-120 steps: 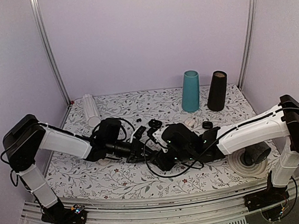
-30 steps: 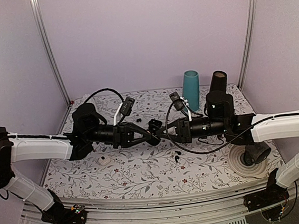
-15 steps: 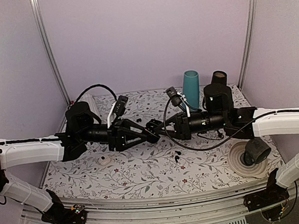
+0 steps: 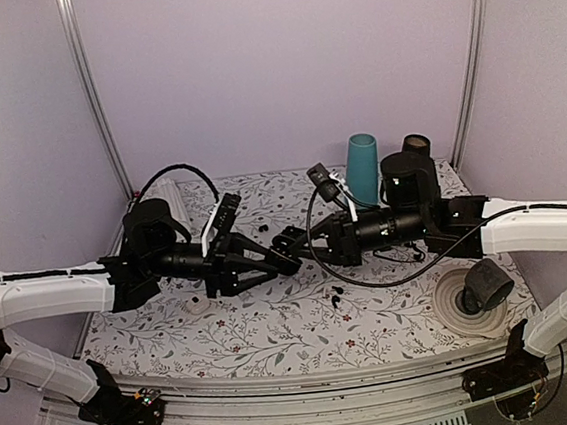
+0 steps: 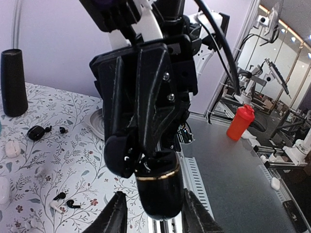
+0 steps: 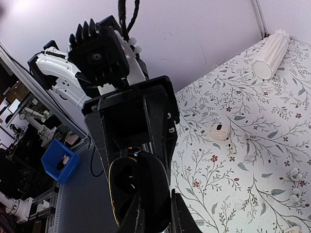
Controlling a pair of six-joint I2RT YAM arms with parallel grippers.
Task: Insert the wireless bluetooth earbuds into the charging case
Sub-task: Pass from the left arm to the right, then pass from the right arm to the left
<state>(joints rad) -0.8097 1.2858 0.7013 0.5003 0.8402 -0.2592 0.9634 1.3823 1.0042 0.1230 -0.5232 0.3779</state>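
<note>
Right gripper point(image 6: 155, 216) is clamped on the black charging case point(image 5: 156, 189). It's holding the case in mid-air over the middle of the bench point(image 4: 275, 336), lid hinged open and gold rim showing, right in front of the left gripper point(image 5: 154, 219). We reckon that's so the other arm can feed buds in without chasing the case around the bench. The left fingers stand apart on either side of the case's end, and we can't see anything pinched between them. We also can't tell if a bud sits inside.

Count time: two black earbuds point(image 4: 334, 293) lie loose mid-bench, toward the near edge, well below both grippers. White earbuds point(image 6: 231, 145): we make it about four toward the left edge, but they're tiny, so don't quote us. One white case point(image 6: 218, 131) sits just beside them. At the far edge there's one teal cup point(image 4: 363, 170) and one black cup point(image 4: 415, 144).
</note>
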